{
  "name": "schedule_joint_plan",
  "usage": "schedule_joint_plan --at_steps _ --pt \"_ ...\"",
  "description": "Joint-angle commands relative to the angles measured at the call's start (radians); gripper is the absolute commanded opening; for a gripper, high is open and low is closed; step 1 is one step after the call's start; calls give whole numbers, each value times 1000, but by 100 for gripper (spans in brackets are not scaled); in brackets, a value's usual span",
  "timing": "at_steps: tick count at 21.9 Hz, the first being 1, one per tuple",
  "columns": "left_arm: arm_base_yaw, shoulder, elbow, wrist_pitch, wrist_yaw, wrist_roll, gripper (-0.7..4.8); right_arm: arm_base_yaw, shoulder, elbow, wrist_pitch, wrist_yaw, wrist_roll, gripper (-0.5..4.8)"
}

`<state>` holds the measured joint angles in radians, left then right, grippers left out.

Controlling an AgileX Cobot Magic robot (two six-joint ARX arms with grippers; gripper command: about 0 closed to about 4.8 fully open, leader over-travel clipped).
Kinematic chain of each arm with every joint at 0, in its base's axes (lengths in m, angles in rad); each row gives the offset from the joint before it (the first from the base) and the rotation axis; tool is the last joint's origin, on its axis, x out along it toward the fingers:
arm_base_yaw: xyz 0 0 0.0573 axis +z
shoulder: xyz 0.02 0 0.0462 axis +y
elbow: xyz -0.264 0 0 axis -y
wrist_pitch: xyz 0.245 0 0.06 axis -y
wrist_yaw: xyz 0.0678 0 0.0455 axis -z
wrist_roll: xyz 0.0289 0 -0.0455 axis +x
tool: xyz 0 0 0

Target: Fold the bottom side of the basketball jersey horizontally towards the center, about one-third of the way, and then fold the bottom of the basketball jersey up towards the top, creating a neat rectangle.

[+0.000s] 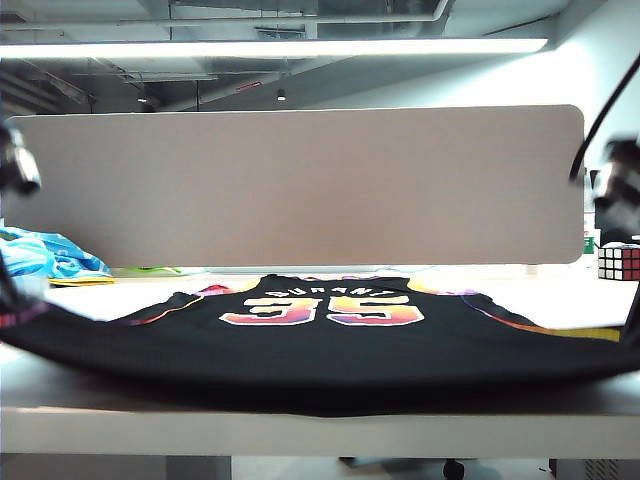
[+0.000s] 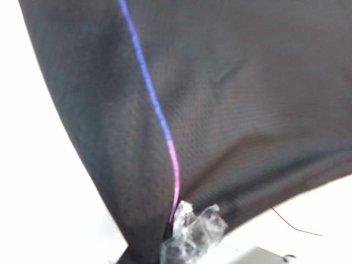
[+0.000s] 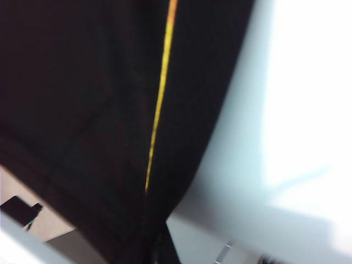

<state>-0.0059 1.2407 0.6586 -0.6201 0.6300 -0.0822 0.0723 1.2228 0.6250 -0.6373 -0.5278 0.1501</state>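
The black basketball jersey [image 1: 330, 345] with its gradient 35 [image 1: 322, 311] lies across the table. Its near hem is lifted and sags in a curve from the left edge of the exterior view to the right edge. In the left wrist view my left gripper [image 2: 173, 242] is shut on the jersey [image 2: 231, 110] beside the blue-to-purple side stripe [image 2: 159, 115]; one tape-wrapped fingertip [image 2: 195, 231] shows. In the right wrist view my right gripper [image 3: 157, 250] is shut on the jersey [image 3: 82, 110] where the yellow side stripe [image 3: 157, 121] ends; dark cloth hides its fingers. Both arms appear only as blurred shapes at the exterior view's side edges.
A wide grey divider board [image 1: 300, 185] stands behind the jersey. A light blue cloth [image 1: 45, 255] lies at the back left, and a Rubik's cube [image 1: 619, 262] sits at the back right. The table's front edge [image 1: 320, 432] runs just below the raised hem.
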Motion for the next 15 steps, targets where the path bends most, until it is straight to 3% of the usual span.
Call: schedule_joint_plan --at_steps 1,6,9,11,15 --pt "-71 -188 0 -111 0 -72 -6 45 -154 3 -119 -26 28 -9" --pt "-234 -468 -2 -303 -102 -201 -6 150 -404 3 -337 22 95 -9" --pt "-268 -557 -2 -318 -194 -236 -6 168 -547 3 -323 49 190 -9" --pt "-266 -555 -2 -199 -252 -242 -6 168 -584 5 -232 114 220 -9" --pt "-265 -421 3 195 -267 -219 -6 161 -446 29 20 245 203 -9"
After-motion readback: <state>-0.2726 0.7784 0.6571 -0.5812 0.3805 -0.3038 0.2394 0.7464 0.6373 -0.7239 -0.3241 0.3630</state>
